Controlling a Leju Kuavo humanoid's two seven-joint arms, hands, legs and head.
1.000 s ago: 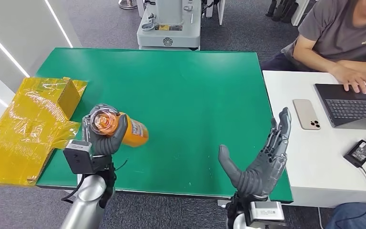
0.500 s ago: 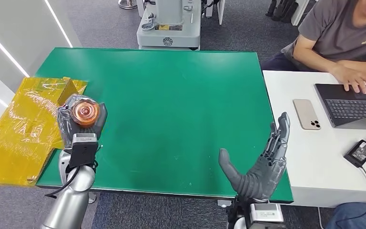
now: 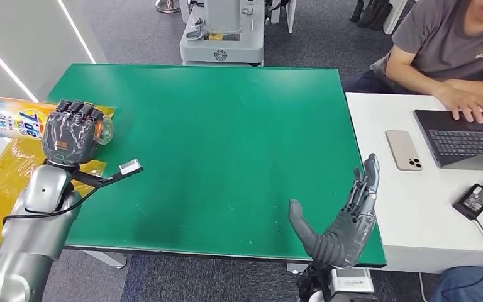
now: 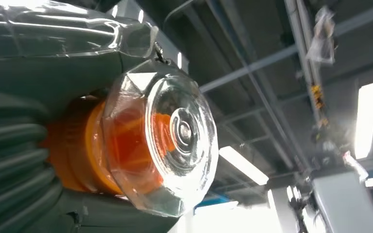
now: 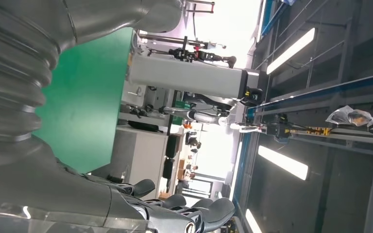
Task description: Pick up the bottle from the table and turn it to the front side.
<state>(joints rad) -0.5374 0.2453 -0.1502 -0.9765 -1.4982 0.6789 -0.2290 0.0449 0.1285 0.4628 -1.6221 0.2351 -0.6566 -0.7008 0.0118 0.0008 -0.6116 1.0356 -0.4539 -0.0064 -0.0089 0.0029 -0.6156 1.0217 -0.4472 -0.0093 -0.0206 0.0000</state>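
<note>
My left robot hand (image 3: 70, 133) grips the bottle (image 3: 12, 118), fingers wrapped over its neck end, lifted above the left edge of the green surface (image 3: 226, 138). The bottle lies roughly level, long axis running left to right. Its clear cap (image 3: 105, 129) points right, toward the middle of the surface; its body sticks out to the left, past the surface edge and over the yellow wrapped box (image 3: 0, 189).

Label faces up toward my head. White and blue, with slanted lettering that looks like "Tide"; smaller characters beside it too small to read. Body orange under the label.

From the left wrist, the cap (image 4: 167, 141) shows end-on: clear faceted dome over an orange collar, my fingers (image 4: 14, 150) close around the neck.

Right robot hand (image 3: 346, 217) holds nothing, fingers straight and apart, thumb out, palm turned left, raised at the near right corner of the surface.

To the right, a white desk (image 3: 377, 126) with a phone (image 3: 404, 150), a laptop (image 3: 462, 138) and a power adapter (image 3: 476, 200). A person (image 3: 453, 44) sits there, one hand on the keyboard. A grey machine base (image 3: 222, 38) stands beyond the far edge.
</note>
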